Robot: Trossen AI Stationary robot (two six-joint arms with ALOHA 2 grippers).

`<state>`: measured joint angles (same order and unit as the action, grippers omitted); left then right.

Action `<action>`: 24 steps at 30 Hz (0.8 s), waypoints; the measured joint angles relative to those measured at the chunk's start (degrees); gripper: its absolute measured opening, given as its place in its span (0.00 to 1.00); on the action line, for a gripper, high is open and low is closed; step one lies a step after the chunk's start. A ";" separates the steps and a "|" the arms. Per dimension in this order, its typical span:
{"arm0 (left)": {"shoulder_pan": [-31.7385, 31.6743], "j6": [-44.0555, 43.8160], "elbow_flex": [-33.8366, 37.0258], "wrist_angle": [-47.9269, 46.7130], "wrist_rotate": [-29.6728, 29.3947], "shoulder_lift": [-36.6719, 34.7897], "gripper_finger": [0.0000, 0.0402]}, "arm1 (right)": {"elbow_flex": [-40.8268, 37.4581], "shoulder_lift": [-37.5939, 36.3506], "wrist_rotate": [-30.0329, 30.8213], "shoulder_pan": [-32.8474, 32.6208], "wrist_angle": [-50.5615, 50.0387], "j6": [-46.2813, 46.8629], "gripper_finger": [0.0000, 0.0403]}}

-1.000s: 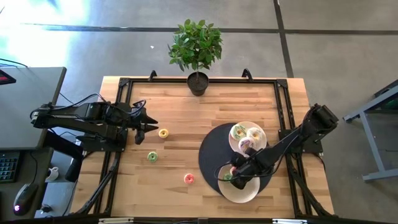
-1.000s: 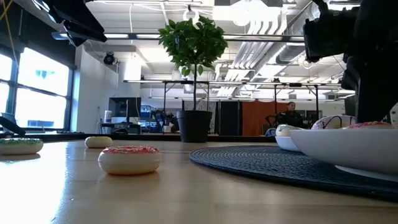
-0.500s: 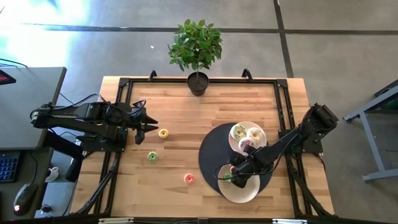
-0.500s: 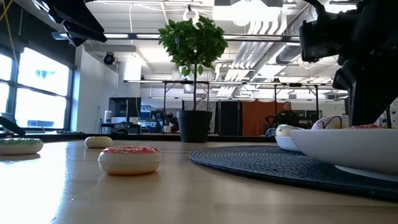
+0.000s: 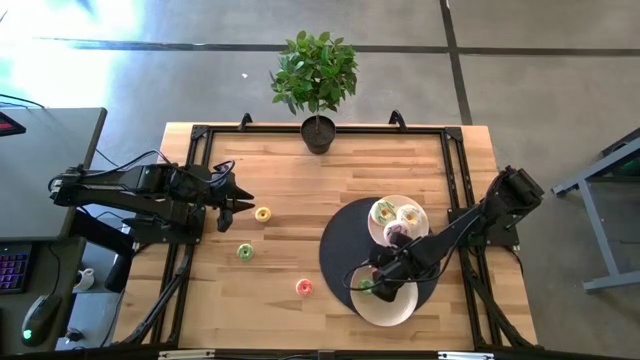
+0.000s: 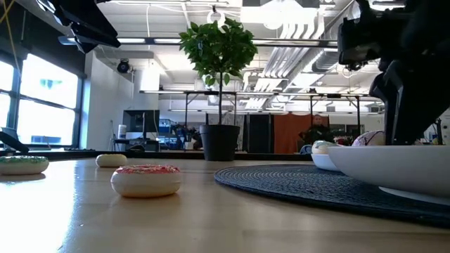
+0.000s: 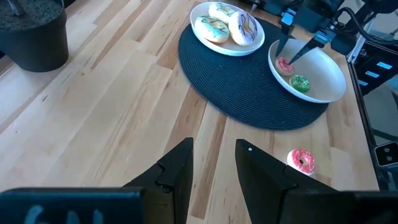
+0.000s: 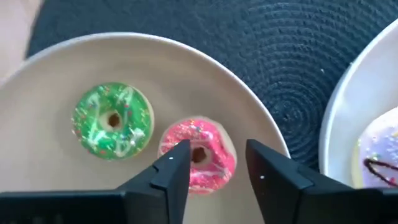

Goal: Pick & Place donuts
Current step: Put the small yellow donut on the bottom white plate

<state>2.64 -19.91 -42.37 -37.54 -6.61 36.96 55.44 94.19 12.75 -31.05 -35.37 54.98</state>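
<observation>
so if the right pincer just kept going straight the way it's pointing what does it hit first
Most likely the pink donut: the right pincer stands open directly over it, inside the near white plate, with the green donut just beside. Depth is hard to judge, but nothing else lies between.

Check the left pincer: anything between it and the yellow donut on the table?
Nothing visible. The left pincer, open, hovers high above the table with only air between it and the yellow donut. The green donut and pink donut lie farther off, out of that path.
</observation>
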 joint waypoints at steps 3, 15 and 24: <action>0.01 0.01 0.01 0.04 0.00 0.01 0.30 | 0.00 0.00 0.81 0.34 2.69 -0.01 0.41; 0.00 1.88 0.31 -3.95 -0.21 0.05 0.30 | 0.04 -1.20 14.24 7.78 29.06 -19.34 0.43; 0.02 -5.24 14.05 -0.92 -2.10 0.15 0.30 | 0.01 1.61 10.20 15.11 41.80 -26.27 0.43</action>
<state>2.66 -25.15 -28.32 -38.46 -8.71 37.12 55.45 95.80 22.94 -15.94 6.42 28.71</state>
